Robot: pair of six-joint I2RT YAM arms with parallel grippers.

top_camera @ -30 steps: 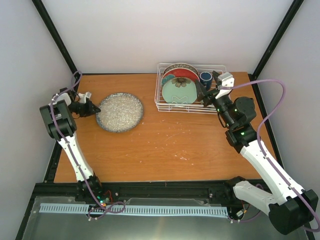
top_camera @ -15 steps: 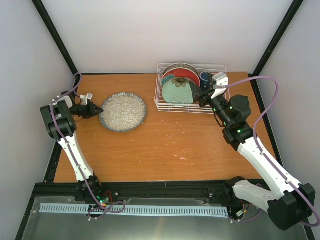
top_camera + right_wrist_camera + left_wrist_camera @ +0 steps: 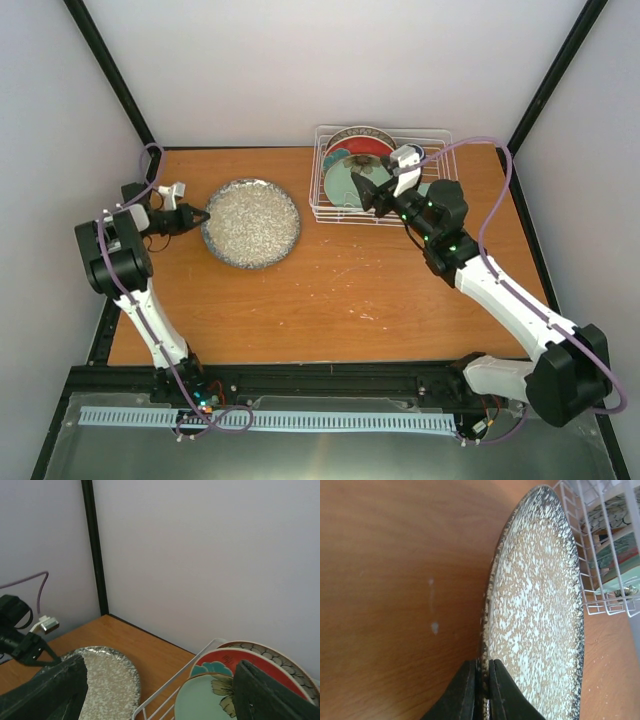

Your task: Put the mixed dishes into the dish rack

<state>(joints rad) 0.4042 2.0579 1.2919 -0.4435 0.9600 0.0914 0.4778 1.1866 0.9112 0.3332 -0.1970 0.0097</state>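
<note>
1. Three round glazed dishes stand upright in the white wire dish rack (image 3: 318, 195) on the wooden table (image 3: 330, 290): petal-patterned plate (image 3: 356, 132), red plate with a teal flower (image 3: 365, 147), pale green plate (image 3: 340, 178).
2. Left fingers (image 3: 462, 692) pinch the rim of the large speckled grey plate (image 3: 251, 222), left of the rack.
3. Right fingers (image 3: 55, 690) hang spread apart at the rack's front.

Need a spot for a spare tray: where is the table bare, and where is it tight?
Bare: the table all along the near side of the speckled plate and the rack. Tight: the slot between plate and rack, and the rack's front, where the right gripper hovers.
</note>
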